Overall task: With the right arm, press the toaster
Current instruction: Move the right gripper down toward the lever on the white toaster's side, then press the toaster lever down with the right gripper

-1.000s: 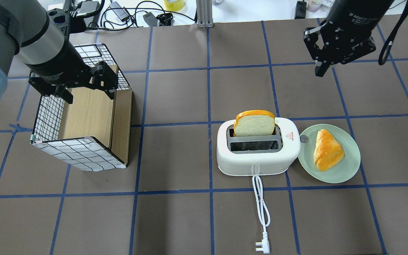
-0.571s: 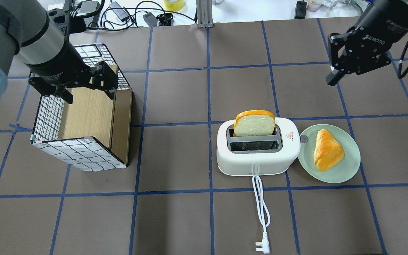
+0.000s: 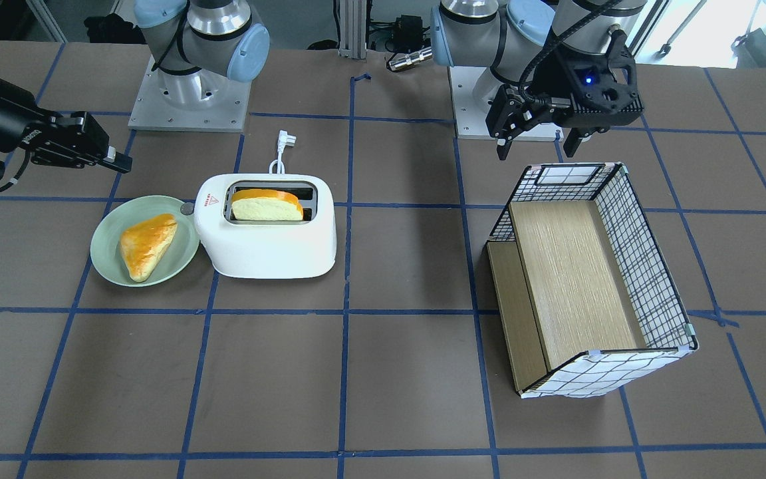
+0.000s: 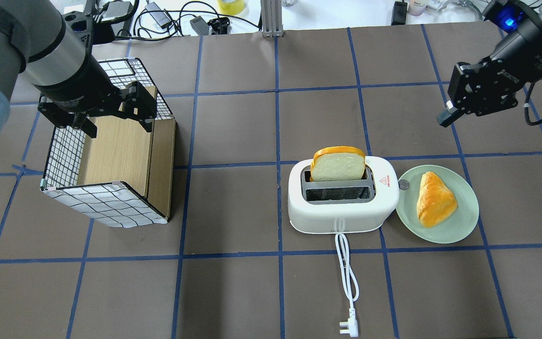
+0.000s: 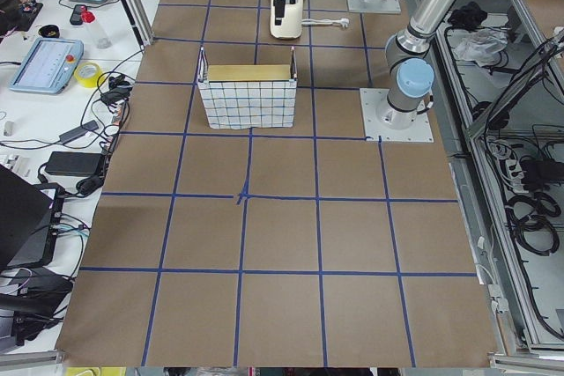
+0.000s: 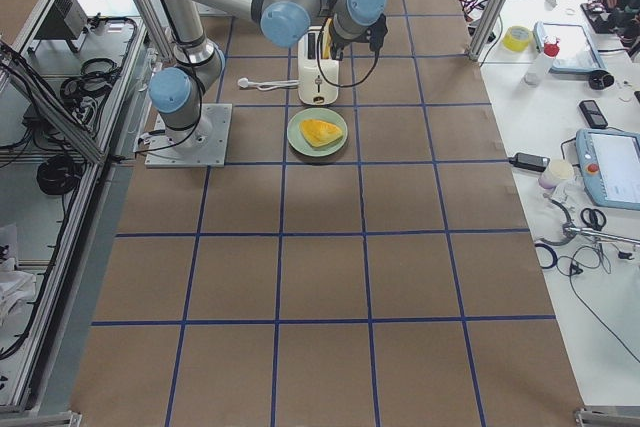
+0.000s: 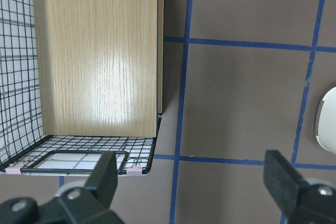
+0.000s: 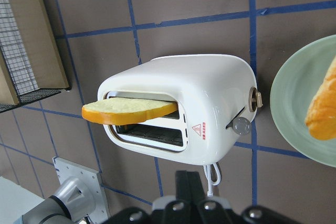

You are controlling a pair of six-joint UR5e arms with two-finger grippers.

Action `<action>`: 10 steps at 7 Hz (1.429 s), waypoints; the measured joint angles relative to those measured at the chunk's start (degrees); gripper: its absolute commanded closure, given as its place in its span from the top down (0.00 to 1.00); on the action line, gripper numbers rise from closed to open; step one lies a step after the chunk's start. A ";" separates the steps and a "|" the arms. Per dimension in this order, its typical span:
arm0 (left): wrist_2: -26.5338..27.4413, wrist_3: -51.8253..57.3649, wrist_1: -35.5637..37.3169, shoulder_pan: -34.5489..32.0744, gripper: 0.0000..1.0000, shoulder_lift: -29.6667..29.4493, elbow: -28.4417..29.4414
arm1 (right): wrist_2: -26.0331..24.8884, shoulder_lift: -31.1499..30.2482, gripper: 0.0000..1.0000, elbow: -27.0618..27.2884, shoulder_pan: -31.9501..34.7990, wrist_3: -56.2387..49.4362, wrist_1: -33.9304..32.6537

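The right tool [image 4: 444, 116] is hovering above the surface [image 4: 233, 282], fingers pressed together and touching nothing. The toaster [image 4: 341, 217] is sitting well apart from it, to the tool's left and nearer the robot. Its lever knob [image 8: 241, 126] is facing the tool's side, and a bread slice [image 4: 338, 165] is standing in one slot. Farther off, the left tool [image 4: 118, 128] is hanging spread over the checkered box [image 4: 106, 202].

— Where was the right black two-finger gripper [image 4: 446, 115]?
— Upper right of the overhead view, tilted down-left, fingers pressed together.
— And the left black gripper [image 4: 119, 126]?
— Upper left, pointing down, fingers spread wide.
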 measured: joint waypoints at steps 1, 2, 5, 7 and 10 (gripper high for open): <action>0.00 0.00 0.00 0.00 1.00 0.00 0.00 | 3.40 0.28 0.00 4.53 -3.27 -5.06 0.02; -0.02 0.00 0.00 0.00 1.00 0.00 0.00 | 6.75 0.58 0.00 8.60 -5.05 -9.08 -0.06; 0.00 0.00 0.00 0.00 1.00 0.00 0.00 | 11.37 2.01 0.00 16.78 -6.08 -17.57 -2.82; -0.06 0.00 0.00 0.00 1.00 0.00 0.00 | 11.68 3.99 0.00 18.71 -6.12 -18.94 -5.61; -0.07 0.00 0.00 0.00 1.00 0.00 0.00 | 11.72 6.06 0.00 20.52 -6.12 -18.98 -8.97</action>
